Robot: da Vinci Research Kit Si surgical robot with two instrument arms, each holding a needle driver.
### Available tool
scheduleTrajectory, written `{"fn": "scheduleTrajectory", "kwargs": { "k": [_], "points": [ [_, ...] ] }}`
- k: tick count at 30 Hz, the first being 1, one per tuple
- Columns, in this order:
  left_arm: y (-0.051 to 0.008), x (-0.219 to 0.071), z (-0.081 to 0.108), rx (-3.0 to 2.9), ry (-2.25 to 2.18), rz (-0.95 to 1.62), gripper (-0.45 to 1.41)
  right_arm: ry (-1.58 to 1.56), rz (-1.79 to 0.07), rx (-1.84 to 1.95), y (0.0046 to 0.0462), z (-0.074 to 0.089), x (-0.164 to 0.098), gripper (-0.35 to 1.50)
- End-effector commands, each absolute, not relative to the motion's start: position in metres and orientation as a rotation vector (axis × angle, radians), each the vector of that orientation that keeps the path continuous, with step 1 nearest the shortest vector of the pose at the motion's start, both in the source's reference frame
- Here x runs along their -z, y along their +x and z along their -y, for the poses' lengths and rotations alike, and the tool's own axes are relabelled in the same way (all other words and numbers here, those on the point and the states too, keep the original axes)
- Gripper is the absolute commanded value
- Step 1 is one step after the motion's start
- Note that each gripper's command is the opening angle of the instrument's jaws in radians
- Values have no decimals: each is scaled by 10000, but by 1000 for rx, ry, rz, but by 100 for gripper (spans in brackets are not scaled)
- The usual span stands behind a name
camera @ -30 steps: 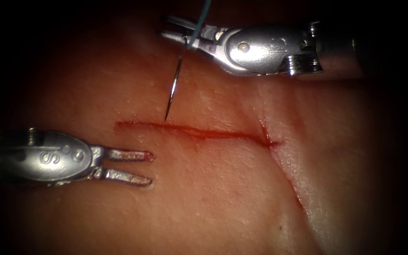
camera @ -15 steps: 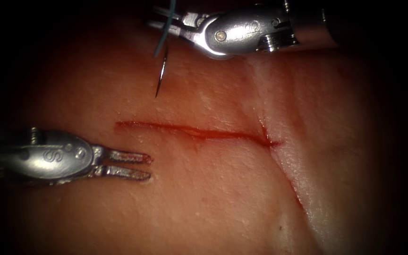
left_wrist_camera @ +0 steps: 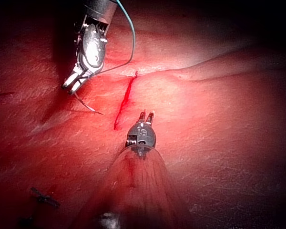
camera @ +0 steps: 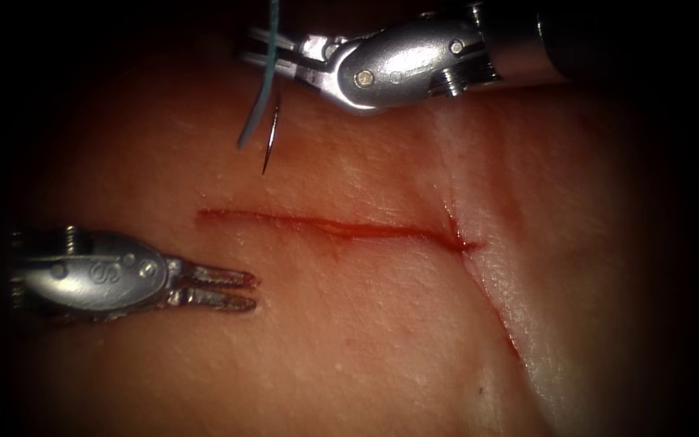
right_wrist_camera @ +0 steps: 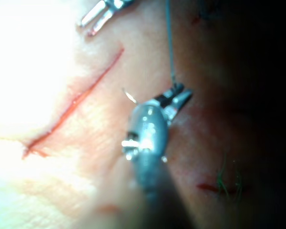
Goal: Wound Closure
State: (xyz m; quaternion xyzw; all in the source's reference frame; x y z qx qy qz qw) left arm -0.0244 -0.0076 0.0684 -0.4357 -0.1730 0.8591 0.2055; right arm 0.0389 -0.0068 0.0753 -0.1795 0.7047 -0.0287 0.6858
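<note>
Jaws of the right tool point(camera: 264, 50) clench one curved needle point(camera: 269, 142) near its thread end; its tip hangs free above the tissue point(camera: 349, 324), beyond the main cut point(camera: 333, 226). One teal thread point(camera: 256, 105) trails beside it. Left tool point(camera: 240, 290), jaws slightly parted, holds nothing, resting near the cut's left end.

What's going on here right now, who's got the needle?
The right tool has its jaws shut on the needle near the thread end, tip hanging free above the cut, not in the tissue. The thread trails beside it. The left tool rests below the cut's left end, jaws slightly apart, holding nothing.
</note>
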Motion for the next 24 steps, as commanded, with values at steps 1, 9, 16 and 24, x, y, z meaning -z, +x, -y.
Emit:
{"fn": "scheduleTrajectory", "kwargs": {
  "k": [1, 9, 16, 24],
  "points": [
    [-248, -690, 79, -2394, -1217, 484, -15, -407, -1581, 71, 398, 69, -757, -35],
    [-244, -690, 78, -2391, -1216, 490, -13, -463, -1543, 176, 402, 78, -753, -35],
    [-237, -690, 77, -2387, -1215, 493, -13, -566, -1532, 299, 403, 99, -734, -35],
    [-235, -691, 76, -2388, -1215, 494, -15, -632, -1543, 391, 414, 126, -713, -35]
  ]
}}
